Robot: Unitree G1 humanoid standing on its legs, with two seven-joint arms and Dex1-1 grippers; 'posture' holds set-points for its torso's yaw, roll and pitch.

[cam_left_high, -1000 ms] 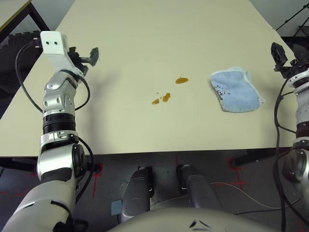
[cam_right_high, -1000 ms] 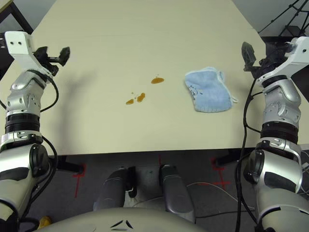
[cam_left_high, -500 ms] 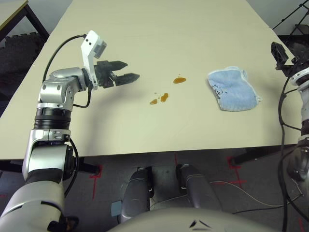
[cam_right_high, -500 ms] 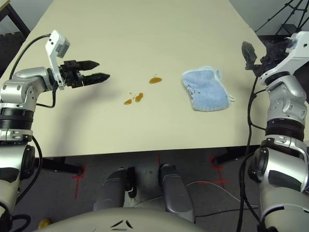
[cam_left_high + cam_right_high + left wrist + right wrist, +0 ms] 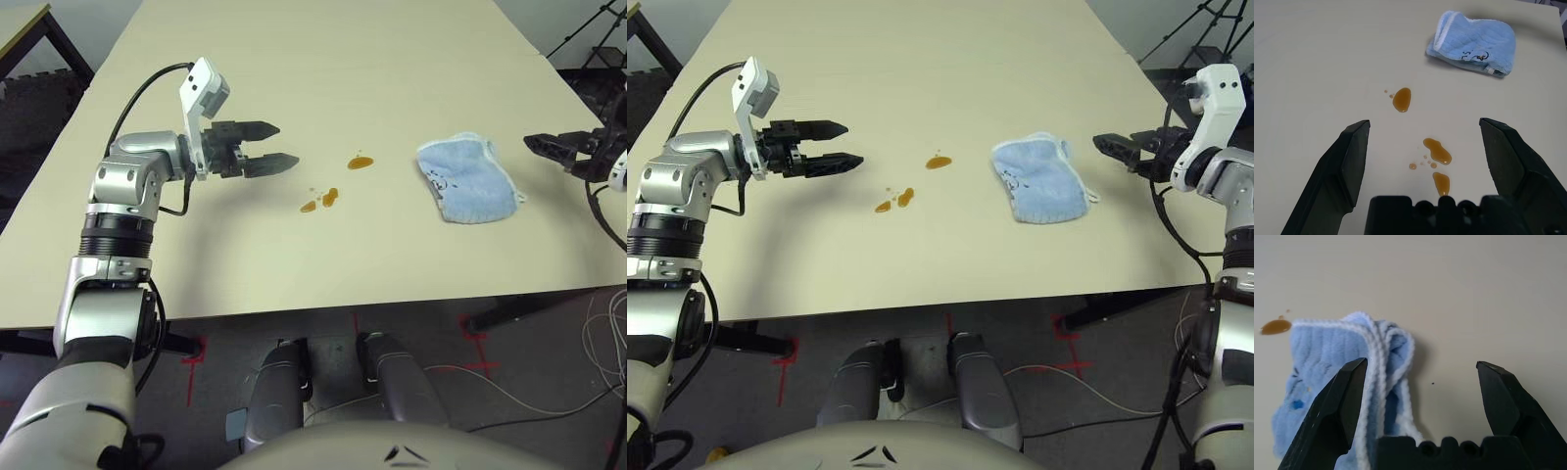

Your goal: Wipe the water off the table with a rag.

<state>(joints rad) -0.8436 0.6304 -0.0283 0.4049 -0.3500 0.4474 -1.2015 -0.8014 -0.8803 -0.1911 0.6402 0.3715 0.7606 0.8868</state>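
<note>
Left wrist view: fingers (image 5: 1354, 156) wide, empty; water (image 5: 1437, 151) between.

Lt blue rag (image 5: 468, 179) w/ white edging, amber water (image 5: 361, 163), beige table (image 5: 294, 59)

Lighting, as I read it: bright, even, from overhead. Surface (image 5: 392, 59) matte, no glare. Soft shadow under left claw (image 5: 272, 147) and beside rag (image 5: 1337, 377). Water (image 5: 1437, 152) drops glossy and sharp. My wrist views blur slightly at the near fingers (image 5: 1347, 161).
</note>
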